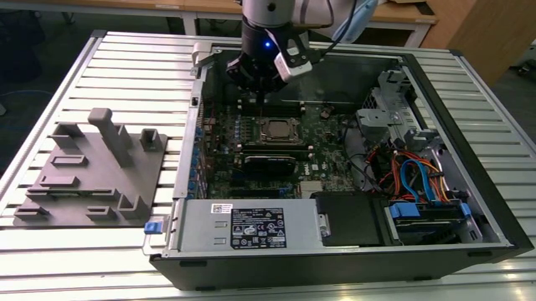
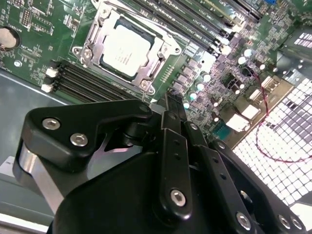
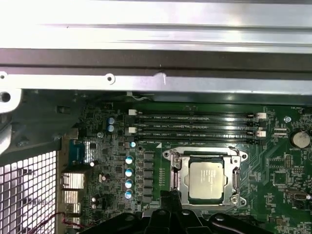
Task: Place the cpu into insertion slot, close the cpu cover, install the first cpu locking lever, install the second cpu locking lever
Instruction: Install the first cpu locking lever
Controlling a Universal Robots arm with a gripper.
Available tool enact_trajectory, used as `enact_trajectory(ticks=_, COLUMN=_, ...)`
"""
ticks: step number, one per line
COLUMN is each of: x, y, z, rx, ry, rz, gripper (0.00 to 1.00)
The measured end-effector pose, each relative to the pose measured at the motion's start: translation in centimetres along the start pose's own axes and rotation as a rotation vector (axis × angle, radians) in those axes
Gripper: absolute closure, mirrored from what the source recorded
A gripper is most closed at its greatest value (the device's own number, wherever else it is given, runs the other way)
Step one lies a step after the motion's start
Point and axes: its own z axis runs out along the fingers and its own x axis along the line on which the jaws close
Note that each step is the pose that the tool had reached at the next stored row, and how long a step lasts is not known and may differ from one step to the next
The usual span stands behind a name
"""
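The cpu [image 3: 207,181] lies flat in the insertion slot [image 1: 262,132], its dull silvery top facing up and square to the socket. I judge it light, stiff and smooth on top. It is likely delicate on the hidden underside, so it is best taken only by two opposite edges, never pinched across its faces or slid sideways in the socket. The cpu cover [image 3: 204,155] appears folded down around it, its thin metal frame bordering the chip on all sides in both wrist views. As sheet metal it should flex a little and spring back, and it is best pressed on its bare rim rather than over the chip. I cannot make out the locking levers clearly enough to say whether they are hooked down.

The socket sits in the green motherboard [image 1: 327,163], just beside a row of long black memory slots [image 3: 195,124]. The board lies inside the open computer case [image 1: 469,144].

The gripper [image 2: 173,101] hangs over the board near the socket, apart from it and to the side of the chip. Its fingers look pressed together with nothing between them.

The case rests on a slatted metal table [image 1: 125,69]. A grey moulded fixture tray [image 1: 92,169] lies well apart from the socket, outside the case at the exterior view's left
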Motion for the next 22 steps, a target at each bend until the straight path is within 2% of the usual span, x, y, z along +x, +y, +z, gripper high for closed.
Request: enact_trajectory(ticks=22, x=0.21, y=2.31, z=1.10, rx=-0.0012, ry=0.0000, rz=0.000, gripper=0.90)
